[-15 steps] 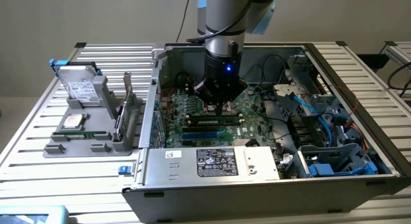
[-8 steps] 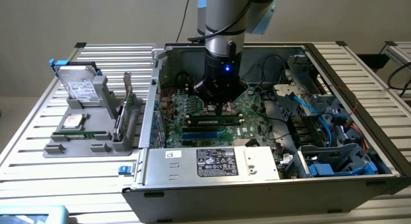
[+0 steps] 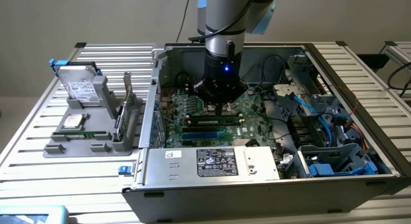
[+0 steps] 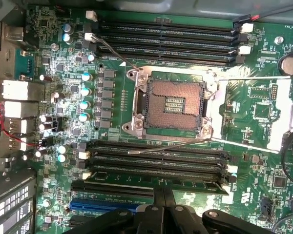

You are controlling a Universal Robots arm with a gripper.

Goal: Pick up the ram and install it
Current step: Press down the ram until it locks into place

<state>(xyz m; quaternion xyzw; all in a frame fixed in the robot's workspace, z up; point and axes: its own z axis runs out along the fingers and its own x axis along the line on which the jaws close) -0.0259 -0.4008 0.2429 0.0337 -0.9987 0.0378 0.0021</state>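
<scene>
The ram (image 3: 215,121) is a long green stick with black chips, standing in a slot of the motherboard (image 3: 192,108) inside the open computer case (image 3: 257,195). My gripper (image 3: 222,107) hangs straight down over the stick's middle, shut, with its tips at the stick's top edge. In the wrist view the ram (image 4: 136,180) runs along the memory slot nearest the gripper (image 4: 164,194). The fingers (image 4: 158,209) are pressed together and nothing is clamped between them.
An empty CPU socket (image 4: 173,105) sits between two banks of black memory slots (image 4: 166,36). The power supply (image 3: 212,161) fills the case front; blue cables (image 3: 308,108) and drive bays are on the exterior view's right. A grey holder (image 3: 90,147) outside carries a hard drive (image 3: 80,86) and an expansion card (image 3: 125,108).
</scene>
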